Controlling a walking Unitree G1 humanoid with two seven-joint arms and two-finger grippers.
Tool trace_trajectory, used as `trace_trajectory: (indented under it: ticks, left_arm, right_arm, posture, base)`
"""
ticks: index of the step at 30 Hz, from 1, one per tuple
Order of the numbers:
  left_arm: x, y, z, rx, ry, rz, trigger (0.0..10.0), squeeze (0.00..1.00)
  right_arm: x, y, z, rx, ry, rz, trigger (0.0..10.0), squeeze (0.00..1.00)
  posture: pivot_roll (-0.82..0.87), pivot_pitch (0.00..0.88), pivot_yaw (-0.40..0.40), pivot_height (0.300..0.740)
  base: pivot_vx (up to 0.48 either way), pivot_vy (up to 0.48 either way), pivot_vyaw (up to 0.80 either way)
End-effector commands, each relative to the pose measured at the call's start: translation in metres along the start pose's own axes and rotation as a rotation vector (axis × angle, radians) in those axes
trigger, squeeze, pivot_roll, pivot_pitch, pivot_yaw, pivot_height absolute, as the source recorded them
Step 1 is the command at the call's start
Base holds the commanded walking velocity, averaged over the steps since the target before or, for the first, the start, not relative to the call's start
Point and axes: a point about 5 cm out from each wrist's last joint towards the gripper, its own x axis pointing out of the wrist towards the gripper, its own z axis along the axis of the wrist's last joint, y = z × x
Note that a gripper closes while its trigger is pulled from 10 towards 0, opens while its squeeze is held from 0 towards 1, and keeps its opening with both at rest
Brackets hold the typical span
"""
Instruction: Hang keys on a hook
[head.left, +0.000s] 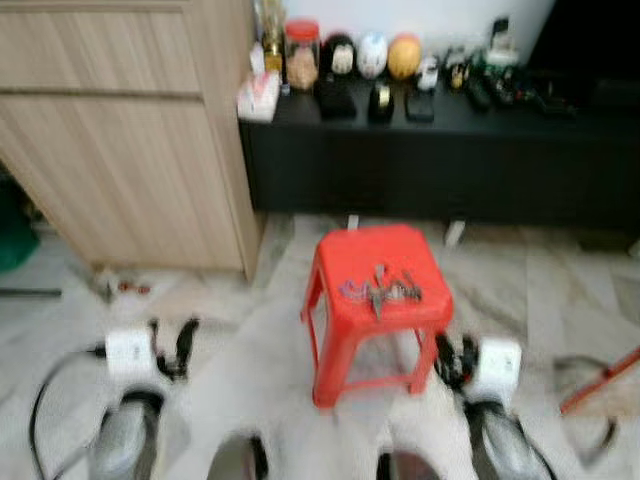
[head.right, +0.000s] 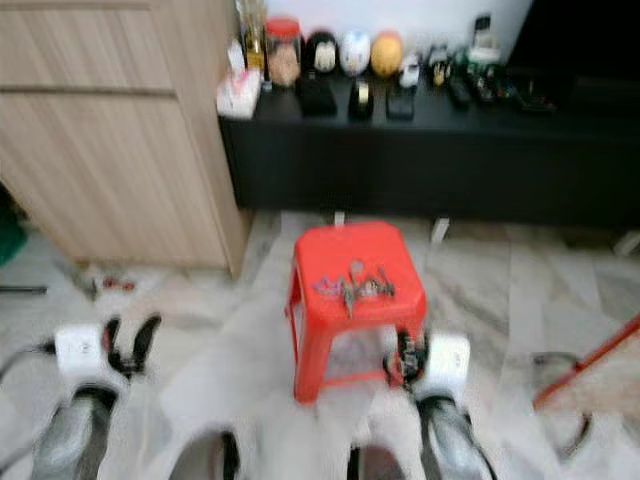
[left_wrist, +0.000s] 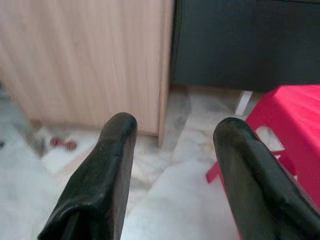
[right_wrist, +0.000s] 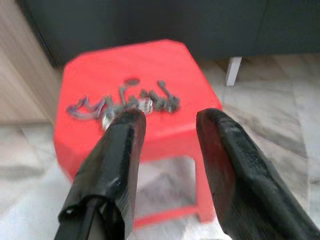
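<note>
A pale marble floor (head.left: 260, 340) stretches before me, with a light wooden cabinet (head.left: 120, 140) standing on my left. Next to it a long black bench (head.left: 440, 150) runs along the wall and carries a jar with a red lid (head.left: 301, 52), three round ornaments (head.left: 372, 55) and a scatter of small dark items too blurred to tell apart. In front of the bench, near the middle of the floor, stands a red plastic stool (head.left: 375, 300). The keys (head.left: 380, 290) lie spread flat on its seat, a grey tangle of metal.

My right gripper (right_wrist: 165, 125) hangs low at the stool's near right corner, its fingers parted with a clear gap and holding nothing; in the wrist view it points at the stool, with the keys just beyond one fingertip. My left gripper (left_wrist: 172, 132) hangs over the bare floor well to the left of the stool, also spread wide and empty, aimed towards the corner of the cabinet. A reddish stick (head.left: 600, 380) lies on the floor at the far right.
</note>
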Motion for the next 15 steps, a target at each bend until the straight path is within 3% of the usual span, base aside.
trace_trajectory:
  ticks: [1, 10, 15]
  left_arm:
    - [0.001, -0.009, 0.003, -0.007, -0.002, -0.023, 10.0, 0.0]
    - [-0.004, -0.011, 0.011, -0.005, -0.008, -0.026, 10.0, 0.0]
    - [-0.009, -0.013, 0.021, 0.0, -0.014, -0.028, 10.0, 0.0]
  right_arm:
    - [-0.006, -0.012, -0.006, 0.005, 0.022, -0.044, 10.0, 0.0]
    - [-0.006, -0.011, -0.007, 0.001, 0.026, -0.038, 10.0, 0.0]
    - [-0.006, -0.009, -0.009, 0.004, 0.03, -0.033, 10.0, 0.0]
  posture:
    - [-0.16, 0.118, -0.026, 0.626]
    - [-0.16, 0.124, -0.026, 0.626]
    - [-0.16, 0.124, -0.027, 0.626]
  base:
    - [0.364, 0.0, 0.0]
    - [0.367, 0.0, 0.0]
    - [0.226, 0.0, 0.0]
